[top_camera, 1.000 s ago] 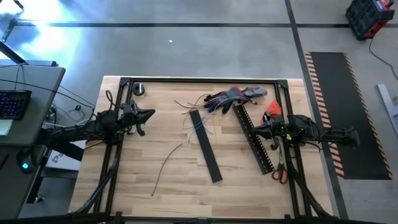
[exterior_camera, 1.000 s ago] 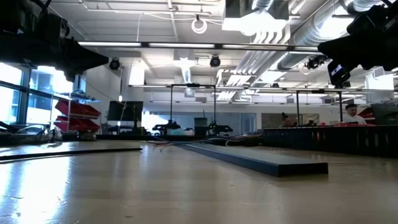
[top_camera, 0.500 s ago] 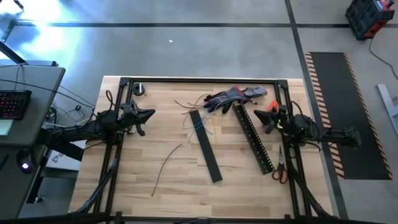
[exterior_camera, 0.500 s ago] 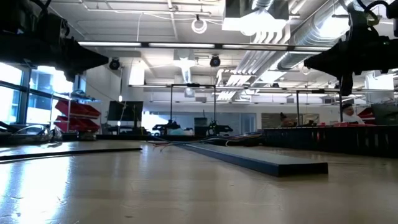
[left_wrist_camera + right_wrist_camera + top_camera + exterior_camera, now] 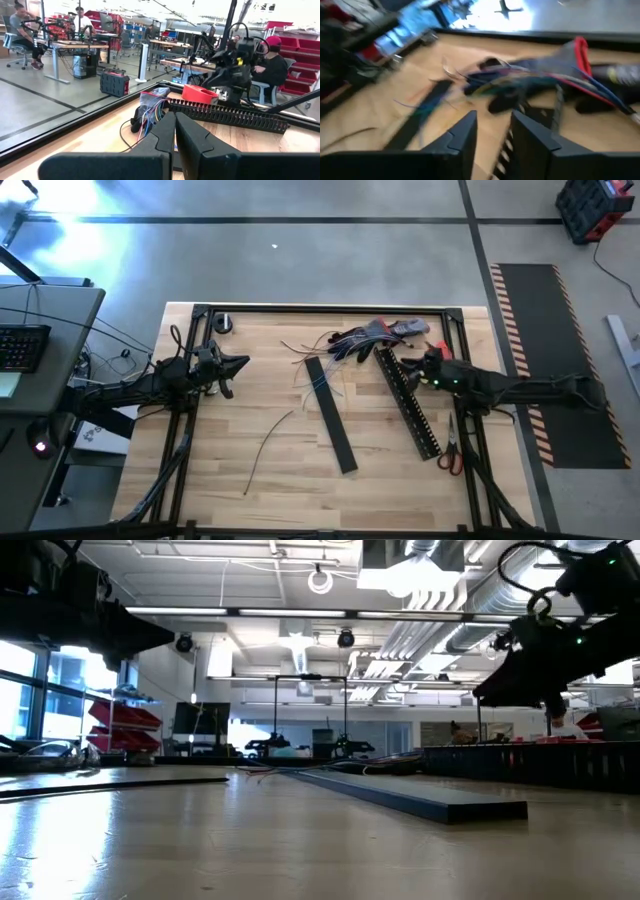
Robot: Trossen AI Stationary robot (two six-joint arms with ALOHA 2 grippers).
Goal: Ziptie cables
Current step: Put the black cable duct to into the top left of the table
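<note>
Currently the right gripper (image 5: 418,370) hangs above the upper part of the black slotted bar (image 5: 408,402), raised off the table (image 5: 250,510) as the low view shows; its fingers (image 5: 465,132) stand a little apart with nothing between them. Judgement: it is placed there to reach the wire pile, since the right wrist view looks straight past the fingers at it. Just beyond the gripper, toward the far edge of the table, lie grey and black work gloves with coloured wires over them. Farther off, to the gripper's inner side, the cables (image 5: 318,365) lie as thin loose strands, orange, blue and white, spread over and around the upper end of the flat black strip (image 5: 331,415); none are gathered and no tie is on them, so the task looks barely started. One stray thin wire (image 5: 268,442) lies well apart, toward the near left part of the table. Beside the right arm on its near side are orange-handled scissors (image 5: 449,448), close to the table's right frame rail, so room there is tight. Open wood lies between strip and slotted bar, and wider open wood near the front edge. The left gripper (image 5: 238,363) waits at the left side, fingers (image 5: 165,135) pressed together, empty, well clear of the cables. A small round dark object (image 5: 223,323) sits at the far left corner. People sit in the room beyond.
</note>
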